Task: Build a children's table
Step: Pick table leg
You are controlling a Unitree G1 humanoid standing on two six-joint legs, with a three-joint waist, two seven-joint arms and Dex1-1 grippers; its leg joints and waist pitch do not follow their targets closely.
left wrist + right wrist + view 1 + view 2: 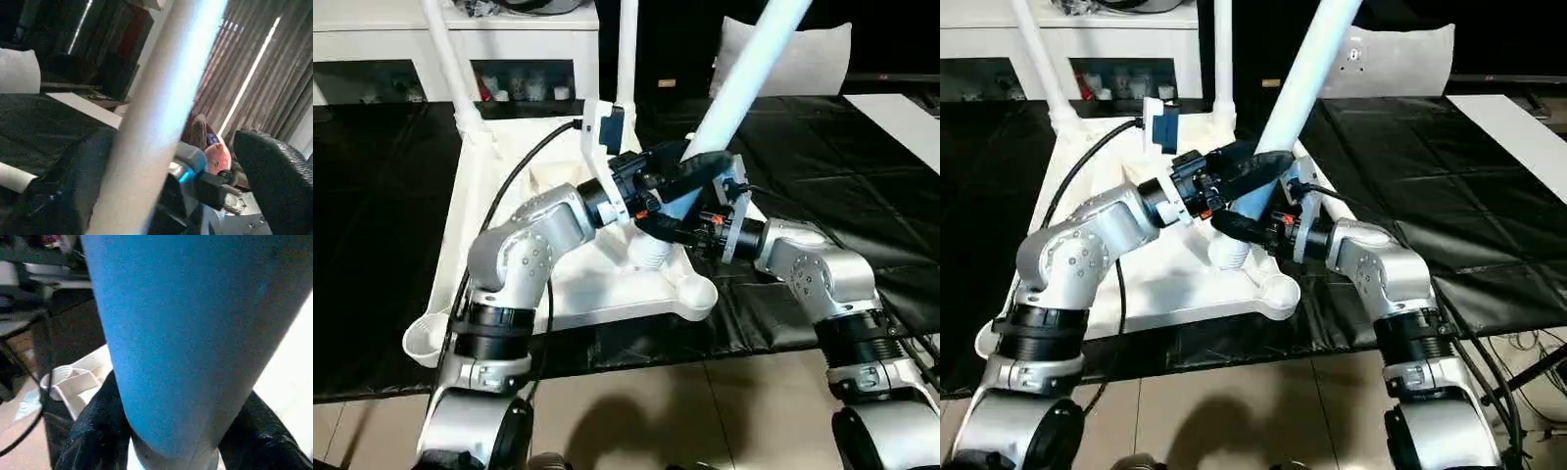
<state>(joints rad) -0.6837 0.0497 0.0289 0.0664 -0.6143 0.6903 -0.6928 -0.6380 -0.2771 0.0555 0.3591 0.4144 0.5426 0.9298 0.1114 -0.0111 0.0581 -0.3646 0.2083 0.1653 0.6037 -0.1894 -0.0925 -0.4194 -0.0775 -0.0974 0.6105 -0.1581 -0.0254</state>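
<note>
The children's table top [499, 245] lies white and upside down on the black work table. Two white legs [450, 69] [626, 49] stand upright in its far corner sockets. A third leg [744, 78] leans to the right. Its ribbed lower end [651, 253] rests on the underside just behind the empty near-right socket [698, 294]. My right gripper [671, 230] is shut on this leg low down, with fingers [93, 431] pressed on both sides. My left gripper [690, 174] stands open around the same leg a little higher, and one finger [274, 171] is clear of the tube.
The near-left corner socket [426, 338] hangs at the work table's front edge, with tiled floor [705, 411] below. A white shelf [509, 44] and a light grey panel stand at the back. A white board [901, 117] lies at the far right. A black cable [524, 162] loops over the top.
</note>
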